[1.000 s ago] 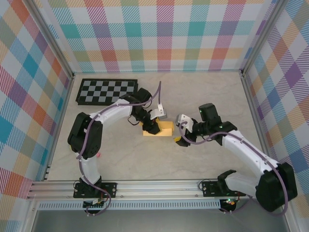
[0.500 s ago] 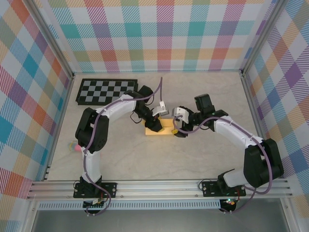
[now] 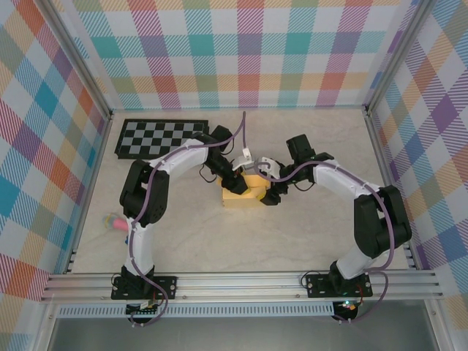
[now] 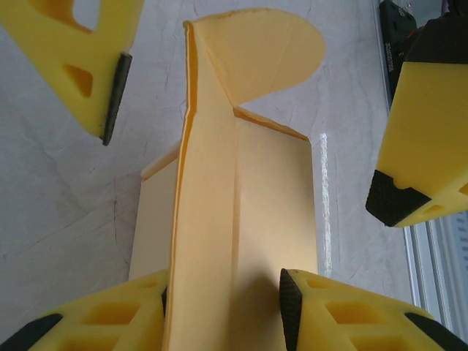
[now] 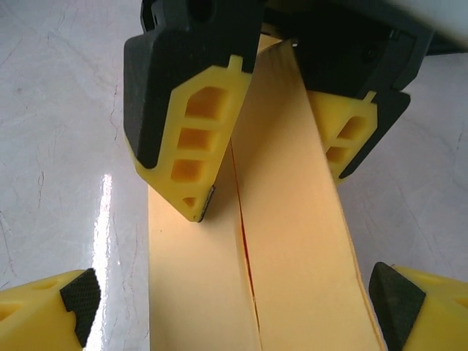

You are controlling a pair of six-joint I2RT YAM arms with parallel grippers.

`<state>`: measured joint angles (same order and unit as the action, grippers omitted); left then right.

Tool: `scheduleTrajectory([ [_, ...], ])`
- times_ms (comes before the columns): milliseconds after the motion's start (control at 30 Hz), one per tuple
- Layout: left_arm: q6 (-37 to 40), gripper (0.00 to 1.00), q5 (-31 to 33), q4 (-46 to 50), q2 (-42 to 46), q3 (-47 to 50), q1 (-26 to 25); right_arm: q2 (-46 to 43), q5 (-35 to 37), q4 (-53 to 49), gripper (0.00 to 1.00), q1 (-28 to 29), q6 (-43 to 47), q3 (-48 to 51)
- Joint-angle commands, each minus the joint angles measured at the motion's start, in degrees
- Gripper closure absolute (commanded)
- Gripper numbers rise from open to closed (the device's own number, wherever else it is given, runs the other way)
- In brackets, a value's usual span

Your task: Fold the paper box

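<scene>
Your left fingers (image 4: 344, 311) pinch the upright flap of the paper box (image 4: 241, 219); your right fingers (image 5: 428, 311) stand wide open astride it. Pale marbled table (image 3: 307, 241), plaid walls (image 3: 248, 51).

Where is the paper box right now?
Top view: the paper box sits mid-table, right of and nearer than the checkerboard, pinched by the left gripper, with the right gripper open beside it.

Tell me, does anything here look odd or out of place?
A small pink and blue piece lies alone on the table, far left of the paper box. The box itself is just half folded, one panel upright.
</scene>
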<state>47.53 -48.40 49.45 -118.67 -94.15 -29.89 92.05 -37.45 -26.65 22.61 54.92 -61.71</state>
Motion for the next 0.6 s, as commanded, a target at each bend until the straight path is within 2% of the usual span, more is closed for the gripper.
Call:
scheduleTrajectory([
  [0,-0.62,0.60,0.89,1.00,-1.73,-1.50,0.77,-1.07,-0.60,-0.27,0.03,1.98,2.71,1.14],
  [267,-0.76,0.59,1.54,0.87,-2.44,-2.31,1.00,-3.33,7.63,5.89,0.05,3.57,4.02,5.61],
  [433,-1.17,0.55,1.20,0.49,-1.90,-2.89,1.06,-2.75,12.33,8.32,0.18,4.44,4.05,5.97],
  [567,-5.11,0.48,-0.53,-1.17,1.07,-2.87,1.84,-2.76,14.35,8.83,0.24,4.77,4.15,6.24],
])
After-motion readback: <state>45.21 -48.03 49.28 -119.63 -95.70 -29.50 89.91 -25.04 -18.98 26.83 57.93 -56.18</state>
